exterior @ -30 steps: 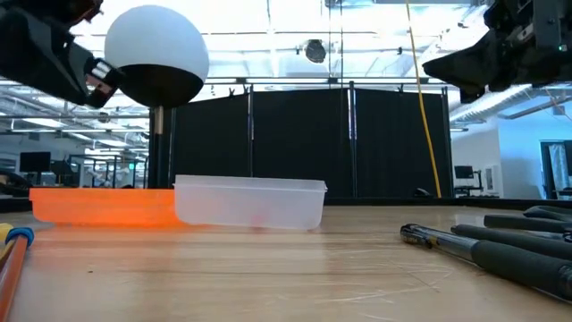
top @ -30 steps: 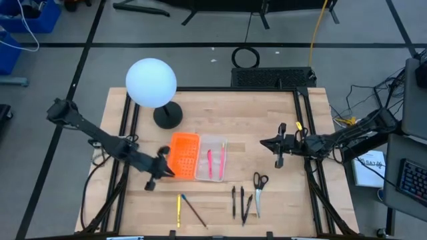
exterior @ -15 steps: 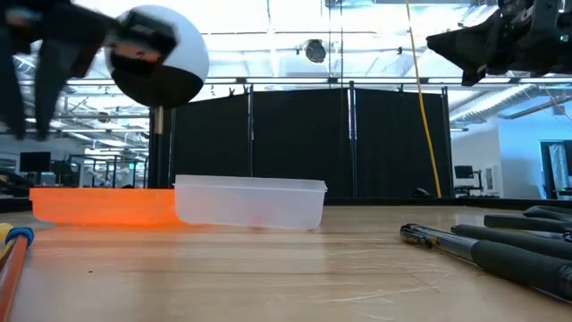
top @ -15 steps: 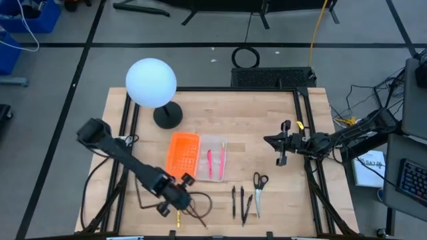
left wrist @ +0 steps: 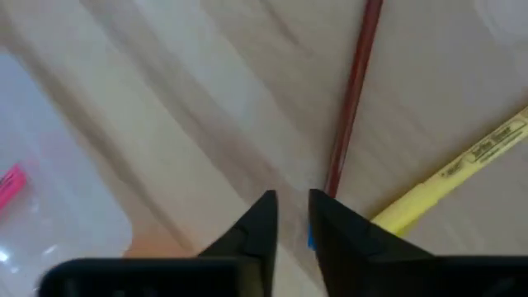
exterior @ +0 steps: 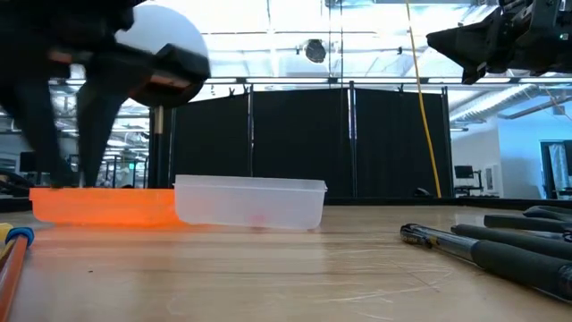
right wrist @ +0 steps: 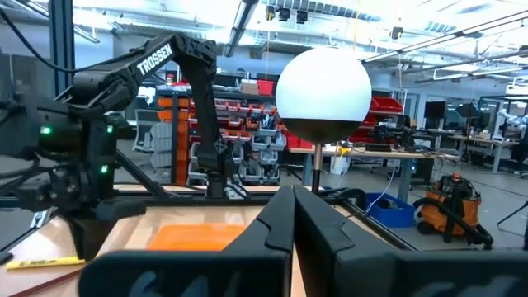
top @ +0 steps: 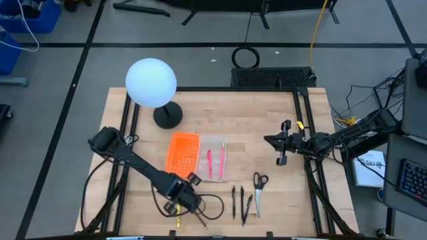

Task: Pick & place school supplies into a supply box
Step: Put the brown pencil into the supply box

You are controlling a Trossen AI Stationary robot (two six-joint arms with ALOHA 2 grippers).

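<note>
1. Where the left arm reaches over the front of the table (top: 267,133), the left gripper (top: 179,208) hangs low above a yellow pen (left wrist: 450,177) and a dark red pencil (left wrist: 351,99) lying side by side on the wood.
2. Its fingers (left wrist: 252,231) stand slightly apart with a narrow gap between them and nothing gripped; the pencil's end lies just beyond the fingertips.
3. The right gripper (top: 280,160) hovers above the table's right side, well clear of every item, its fingers (right wrist: 276,235) pressed together on nothing.
4. The supply box (top: 212,159), a clear tray, sits at mid-table, touching the orange tray (top: 183,155) on its left.
5. A pink pen (top: 209,164) lies inside the supply box, along with a second thin item beside it that I cannot identify.
6. The scissors (top: 259,184) rest on the wood to the front right of the supply box, with several dark pens (top: 240,201) just beside them.
7. A lamp with a white globe (top: 151,82) stands behind the trays.
</note>
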